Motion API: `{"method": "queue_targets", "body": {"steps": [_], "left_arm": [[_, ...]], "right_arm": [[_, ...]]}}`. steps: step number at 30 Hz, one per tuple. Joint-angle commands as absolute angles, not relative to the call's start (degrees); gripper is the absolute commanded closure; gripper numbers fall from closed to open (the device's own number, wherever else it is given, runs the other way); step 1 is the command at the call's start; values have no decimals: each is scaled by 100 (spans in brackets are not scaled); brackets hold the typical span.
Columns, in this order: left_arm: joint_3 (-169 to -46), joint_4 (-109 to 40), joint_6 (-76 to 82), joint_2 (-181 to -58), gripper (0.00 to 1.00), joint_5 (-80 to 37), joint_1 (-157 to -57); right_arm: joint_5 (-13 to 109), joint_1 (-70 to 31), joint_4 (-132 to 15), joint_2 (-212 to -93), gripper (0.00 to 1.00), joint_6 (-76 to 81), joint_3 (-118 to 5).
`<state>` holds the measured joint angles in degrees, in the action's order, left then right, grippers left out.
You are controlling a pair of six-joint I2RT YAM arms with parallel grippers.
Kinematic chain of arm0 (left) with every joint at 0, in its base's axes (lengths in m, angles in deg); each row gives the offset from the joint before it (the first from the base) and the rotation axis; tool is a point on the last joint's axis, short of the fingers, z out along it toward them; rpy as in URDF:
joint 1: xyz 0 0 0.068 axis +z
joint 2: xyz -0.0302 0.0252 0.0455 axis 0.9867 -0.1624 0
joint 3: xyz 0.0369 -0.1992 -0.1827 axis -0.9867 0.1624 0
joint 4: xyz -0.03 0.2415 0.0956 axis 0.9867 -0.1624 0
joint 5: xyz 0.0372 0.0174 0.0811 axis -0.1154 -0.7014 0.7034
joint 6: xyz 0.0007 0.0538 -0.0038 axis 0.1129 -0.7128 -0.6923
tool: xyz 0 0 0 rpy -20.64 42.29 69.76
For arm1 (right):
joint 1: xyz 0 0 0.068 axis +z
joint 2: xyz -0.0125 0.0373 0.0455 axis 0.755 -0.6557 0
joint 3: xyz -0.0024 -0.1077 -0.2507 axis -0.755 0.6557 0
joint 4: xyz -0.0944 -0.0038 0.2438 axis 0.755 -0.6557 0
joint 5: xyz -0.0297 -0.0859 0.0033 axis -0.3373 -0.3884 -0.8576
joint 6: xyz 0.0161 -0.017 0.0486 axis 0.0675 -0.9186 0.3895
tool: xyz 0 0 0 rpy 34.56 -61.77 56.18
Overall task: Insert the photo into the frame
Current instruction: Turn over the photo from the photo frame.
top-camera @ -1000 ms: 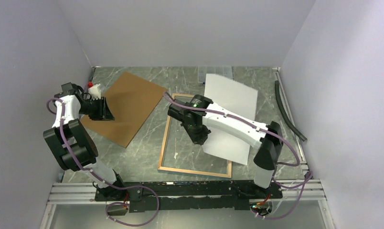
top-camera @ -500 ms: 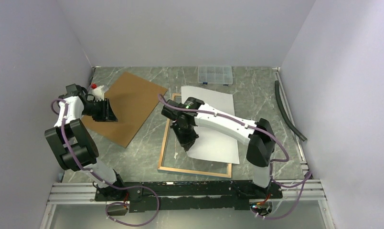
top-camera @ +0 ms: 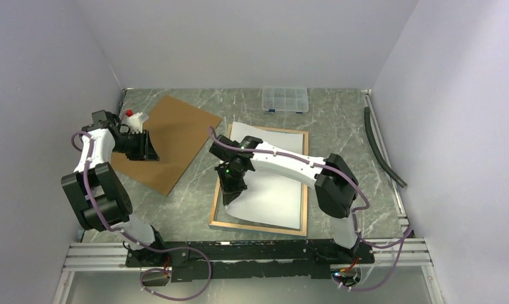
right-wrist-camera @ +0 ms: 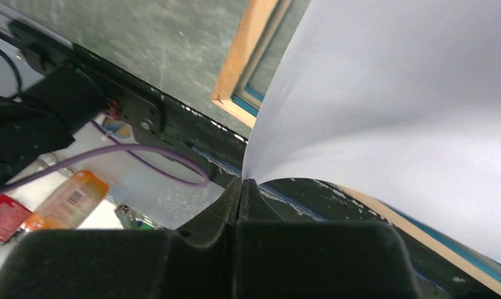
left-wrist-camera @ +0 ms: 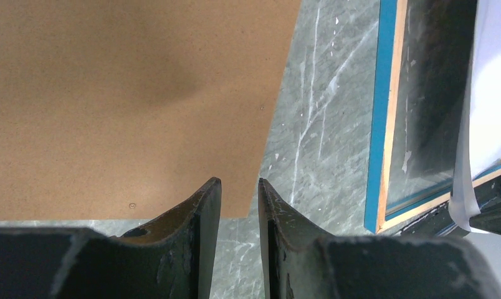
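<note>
The photo [top-camera: 268, 183] shows only its plain white back and lies over the frame [top-camera: 216, 197], which rests rear side up, tan edge showing, on the table's middle. My right gripper [top-camera: 230, 189] is shut on the photo's left edge; in the right wrist view the pinched sheet [right-wrist-camera: 385, 112] curves up from my gripper [right-wrist-camera: 243, 182] over the frame's corner [right-wrist-camera: 245, 68]. My left gripper [top-camera: 149, 151] hovers over the brown backing board [top-camera: 166, 140], jaws a narrow gap apart and empty [left-wrist-camera: 238, 184]. The left wrist view shows the frame's blue border [left-wrist-camera: 377, 124].
A small clear compartment box [top-camera: 285, 99] stands at the back. A black hose [top-camera: 380, 147] lies along the right wall. The red and white piece at the back left is part of my left arm. The arms' rail [top-camera: 239, 250] runs along the near edge.
My right gripper has carried the photo left and down, from raised beside the frame to lying over it. My left gripper has shifted slightly to the right over the board.
</note>
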<state>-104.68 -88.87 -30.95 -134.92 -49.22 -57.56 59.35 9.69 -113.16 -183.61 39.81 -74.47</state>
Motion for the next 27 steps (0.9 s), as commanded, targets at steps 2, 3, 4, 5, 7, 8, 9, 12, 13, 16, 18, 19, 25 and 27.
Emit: {"method": "queue_targets", "body": {"steps": [2, 3, 4, 5, 7, 8, 9, 12, 13, 16, 18, 19, 25, 27], "left_arm": [[-10436, -8812, -3028, -13311, 66, -4964, -5809], [-10438, -8798, -3016, -13322, 66, -4956, -5811], [-10450, -8795, -3016, -13332, 66, -4954, -5818], [-10467, -8809, -3009, -13337, 66, -4962, -5819], [-10493, -8815, -2986, -13348, 66, -4982, -5831], [-10503, -8813, -2977, -13348, 66, -4984, -5837], [-10511, -8812, -2969, -13353, 66, -4986, -5841], [-10511, -8819, -2949, -13354, 66, -5003, -5871], [-10511, -8813, -2943, -13353, 66, -4992, -5878], [-10501, -8799, -2934, -13351, 66, -4965, -5896], [-10510, -8795, -2925, -13361, 66, -4952, -5903], [-10518, -8797, -2918, -13369, 66, -4944, -5911], [-10555, -8821, -2934, -13390, 61, -4888, -5911], [-10580, -8819, -2930, -13399, 58, -4824, -5912]], "right_arm": [[5992, 838, -10628, -18157, 100, 4424, -7278], [5996, 841, -10550, -18136, 100, 4473, -7199], [6017, 839, -10502, -18131, 100, 4485, -7154], [6009, 841, -10505, -18131, 100, 4485, -7128], [6030, 839, -10439, -18103, 100, 4483, -7001], [6057, 844, -10412, -18087, 100, 4469, -6947], [6041, 841, -10465, -18091, 100, 4409, -6948], [6047, 839, -10733, -18186, 100, 4116, -7056], [6067, 848, -10796, -18207, 100, 4029, -7058], [6085, 858, -10972, -18231, 100, 3820, -7022], [6123, 861, -10996, -18227, 100, 3759, -6989], [6130, 859, -11021, -18240, 100, 3735, -7007], [6073, 871, -11184, -18311, 77, 3655, -7210], [5990, 871, -11213, -18302, 63, 3666, -7277]]}}
